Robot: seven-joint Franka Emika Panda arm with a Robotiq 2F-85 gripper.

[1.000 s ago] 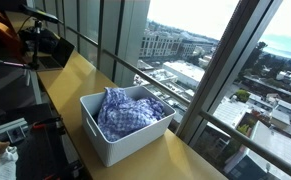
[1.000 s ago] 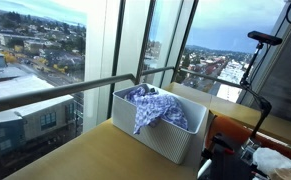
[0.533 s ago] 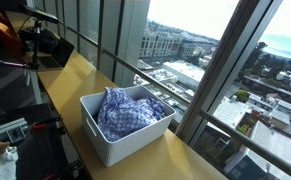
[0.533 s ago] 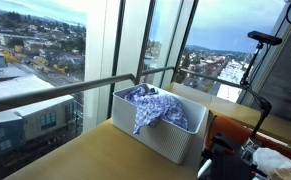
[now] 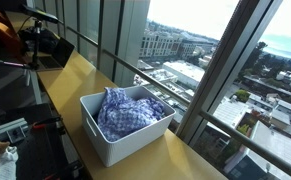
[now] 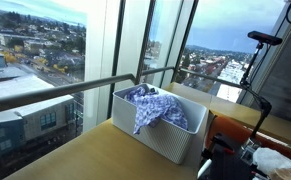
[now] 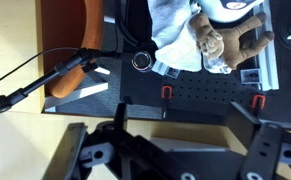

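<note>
In the wrist view my gripper (image 7: 185, 118) is open and empty, its two black fingers wide apart over the wooden table edge (image 7: 175, 112). Beyond it lies a black perforated board (image 7: 200, 95) with red clamps. A brown stuffed animal (image 7: 220, 42) and a white cloth (image 7: 173, 30) lie further off. A white bin (image 5: 125, 135) holding a blue-and-white checked cloth (image 5: 127, 110) stands on the wooden table in both exterior views; the bin (image 6: 165, 135) and its cloth (image 6: 150, 105) are by the window. The gripper does not show clearly in the exterior views.
Tall window panes and a railing (image 6: 85, 85) run along the table's far side. Dark camera gear (image 5: 40, 42) stands at one table end. A stand with cables (image 7: 45, 75) and a small ring (image 7: 140, 61) lie near the board.
</note>
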